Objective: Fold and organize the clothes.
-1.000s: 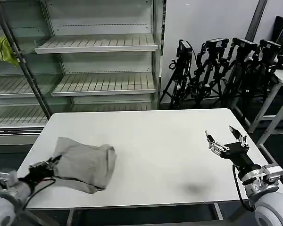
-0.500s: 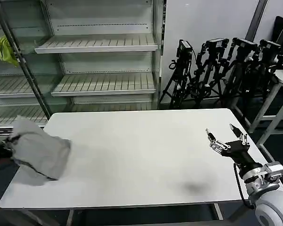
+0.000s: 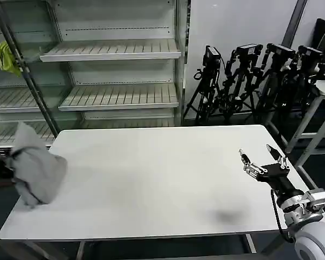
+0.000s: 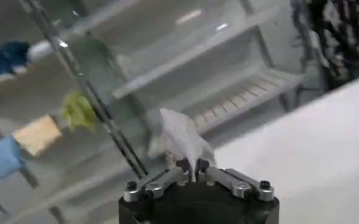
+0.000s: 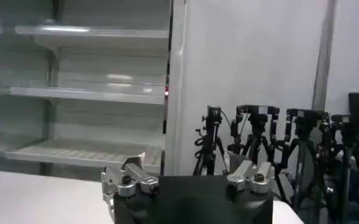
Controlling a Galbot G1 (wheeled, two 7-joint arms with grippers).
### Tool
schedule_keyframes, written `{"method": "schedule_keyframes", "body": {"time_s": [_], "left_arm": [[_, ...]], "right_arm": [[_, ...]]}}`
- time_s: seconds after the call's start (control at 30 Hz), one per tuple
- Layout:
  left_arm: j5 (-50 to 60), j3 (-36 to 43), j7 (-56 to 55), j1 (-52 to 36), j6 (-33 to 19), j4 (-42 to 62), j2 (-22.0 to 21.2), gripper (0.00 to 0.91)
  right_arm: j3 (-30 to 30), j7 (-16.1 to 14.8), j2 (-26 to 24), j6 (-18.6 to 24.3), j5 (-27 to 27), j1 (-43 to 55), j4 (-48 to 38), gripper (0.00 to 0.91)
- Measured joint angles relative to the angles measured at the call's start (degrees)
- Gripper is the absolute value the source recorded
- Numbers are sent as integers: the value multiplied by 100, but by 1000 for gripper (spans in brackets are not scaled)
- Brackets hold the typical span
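Observation:
The clothes, a light grey T-shirt [image 3: 37, 169], hang bunched up at the table's left edge, lifted partly past it. In the left wrist view my left gripper [image 4: 192, 165] is shut on a fold of the grey T-shirt [image 4: 180, 135], which rises as a peak between the fingertips. My right gripper [image 3: 260, 157] hovers open over the table's right side, far from the shirt, with nothing between its fingers. In the right wrist view the right gripper [image 5: 188, 175] has its fingers spread wide.
The white table [image 3: 162, 179] lies before me. Empty metal shelves [image 3: 114, 51] stand behind it, with a yellow-green cloth [image 3: 5, 57] hanging at the far left. Black tripods [image 3: 260, 70] stand at the back right. Coloured cloths [image 4: 21, 131] hang beside the shelf.
The grey T-shirt has been dragged and lifted from the table's left front to beyond its left edge. The right gripper has barely shifted.

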Motion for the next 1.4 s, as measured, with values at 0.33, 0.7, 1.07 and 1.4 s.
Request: {"method": "schedule_keyframes", "body": {"time_s": [0.33, 0.7, 1.07, 1.4], "left_arm": [[742, 2046, 1, -588, -4, -152, -754, 50], [770, 3030, -77, -1089, 13, -396, -1064, 50], [318, 3682, -271, -1626, 13, -374, -1322, 50], [184, 4411, -368, -2206, 12, -100, -1580, 50]], "right_arm": [[269, 37, 34, -38, -14, -270, 132, 907], [308, 35, 152, -42, -119, -415, 134, 907], [196, 41, 208, -40, -261, -503, 78, 907], [-98, 58, 312, -31, -559, -494, -14, 907]]}}
